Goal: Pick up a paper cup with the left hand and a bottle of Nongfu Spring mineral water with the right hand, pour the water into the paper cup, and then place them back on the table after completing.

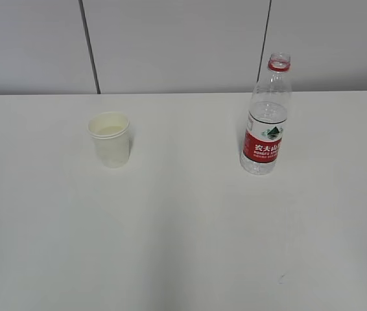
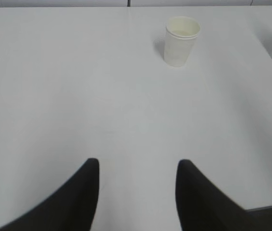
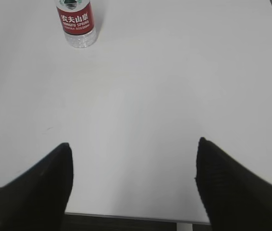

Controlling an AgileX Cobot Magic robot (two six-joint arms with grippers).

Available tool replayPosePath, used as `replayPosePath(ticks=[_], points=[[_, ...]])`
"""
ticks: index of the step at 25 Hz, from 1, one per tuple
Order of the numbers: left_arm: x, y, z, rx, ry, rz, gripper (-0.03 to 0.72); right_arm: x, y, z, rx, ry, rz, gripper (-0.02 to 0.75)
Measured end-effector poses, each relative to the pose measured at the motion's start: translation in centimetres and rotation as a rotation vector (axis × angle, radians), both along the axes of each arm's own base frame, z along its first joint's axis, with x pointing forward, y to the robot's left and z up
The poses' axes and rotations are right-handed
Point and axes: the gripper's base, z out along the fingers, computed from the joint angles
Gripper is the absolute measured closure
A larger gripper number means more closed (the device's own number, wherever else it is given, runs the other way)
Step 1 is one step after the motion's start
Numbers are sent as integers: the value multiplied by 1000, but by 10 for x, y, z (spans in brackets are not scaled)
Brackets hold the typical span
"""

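- The large plain white flat counter [image 1: 183, 246] carries both task things, well apart from each other, with neither arm showing in the exterior view.
- The clear plastic Nongfu Spring bottle with a red label and red neck ring [image 1: 267, 116] stands upright on the right side; we see no cap on it. We judge it mostly empty, hence light and easy to tip; the thin wall will dent, so we would grip across the labelled waist, low enough to steady it.
- The small cream paper cup [image 1: 110, 139] stands upright on the left, and some water [image 1: 109, 130] appears to lie inside. We judge it soft, crushable and liable to spill; a gentle hold around mid-height suits it.
- The left hand [image 2: 137, 192] has its black jaws spread, holding nothing, well short of the cup [image 2: 180, 41].
- The right hand [image 3: 133, 185] likewise has its jaws spread wide and empty, the bottle [image 3: 76, 24] far ahead on its left.
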Motion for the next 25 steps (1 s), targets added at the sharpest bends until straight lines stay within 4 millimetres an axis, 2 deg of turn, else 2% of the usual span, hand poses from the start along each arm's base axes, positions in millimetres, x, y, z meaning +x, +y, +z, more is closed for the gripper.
replayPosePath(ticks=[11, 25], points=[[0, 0, 0, 1, 0, 46, 356, 0, -2, 0, -24, -4, -16, 151], [-1, -1, 0, 1, 0, 84, 393, 0, -2, 0, -26, -4, -15, 152]])
